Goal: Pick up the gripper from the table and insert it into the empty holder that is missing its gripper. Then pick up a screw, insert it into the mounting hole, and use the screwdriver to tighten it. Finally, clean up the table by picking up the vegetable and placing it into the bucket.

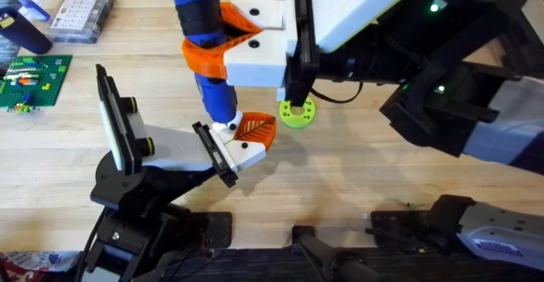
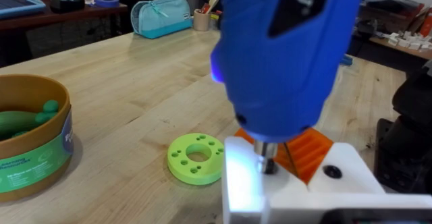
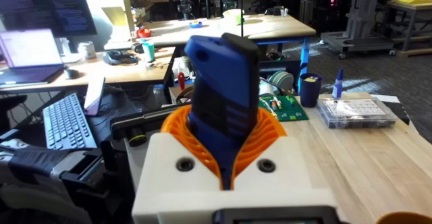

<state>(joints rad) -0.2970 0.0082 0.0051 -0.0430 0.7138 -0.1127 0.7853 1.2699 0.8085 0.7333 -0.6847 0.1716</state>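
My right gripper (image 1: pixel 212 48) reaches in from the right and is shut on the blue screwdriver (image 1: pixel 202 27), which stands nearly upright. In the right wrist view the screwdriver (image 3: pixel 223 96) sits between the orange jaws. Its tip (image 2: pixel 266 160) presses down into the small white gripper (image 1: pixel 248 146) with the orange ribbed pad (image 1: pixel 255 129). That piece sits on the black rail (image 1: pixel 214 155) of the holder (image 1: pixel 170 150), which is my left arm's hand. The tip hides any screw. A green vegetable (image 2: pixel 23 121) lies inside the brown bucket (image 2: pixel 34 156).
A bright green ring (image 1: pixel 297 112) lies just right of the holder, also near the bucket (image 2: pixel 196 158). At the far left are a clear parts box (image 1: pixel 81 14), a green brick plate (image 1: pixel 32 80) and a blue cup (image 1: pixel 21 29). A teal pouch (image 2: pixel 160 16) lies far off.
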